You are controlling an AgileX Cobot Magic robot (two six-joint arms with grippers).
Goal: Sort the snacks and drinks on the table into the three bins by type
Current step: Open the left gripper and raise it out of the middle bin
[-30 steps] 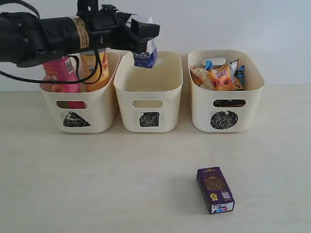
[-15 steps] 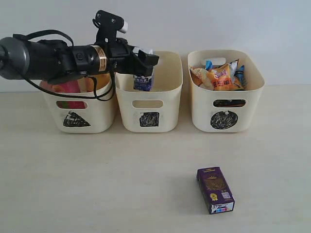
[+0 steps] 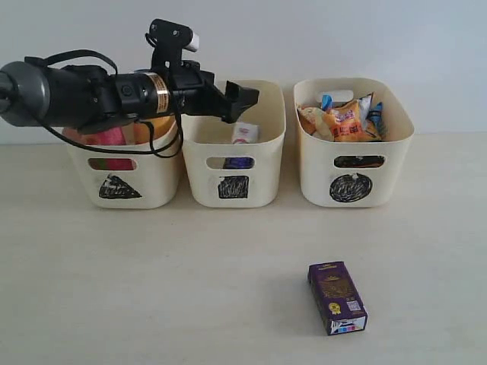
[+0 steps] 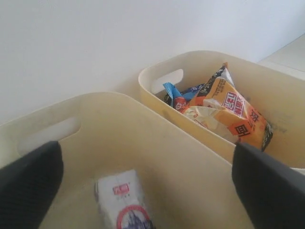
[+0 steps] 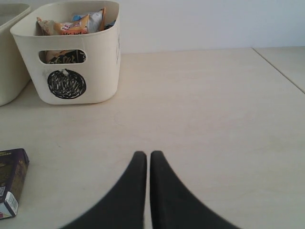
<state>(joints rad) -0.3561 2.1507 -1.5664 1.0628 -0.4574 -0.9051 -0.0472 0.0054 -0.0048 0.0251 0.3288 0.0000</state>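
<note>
Left gripper (image 3: 242,101) hangs spread and empty over the square-marked bin (image 3: 228,171), evidently for boxes, where the white-and-blue carton (image 4: 121,200) lies; right gripper (image 5: 143,167) rests pinched closed, empty; dark carton (image 3: 337,297) waits on the table (image 3: 152,289).

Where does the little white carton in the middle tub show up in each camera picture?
Exterior view: the white carton stands inside the middle bin, just under the left gripper.
Left wrist view: the carton lies in the nearer bin, between the gripper's two spread fingers.
Right wrist view: not in it.
Shared landmark: the bin of snack bags shows in all three views.
</note>
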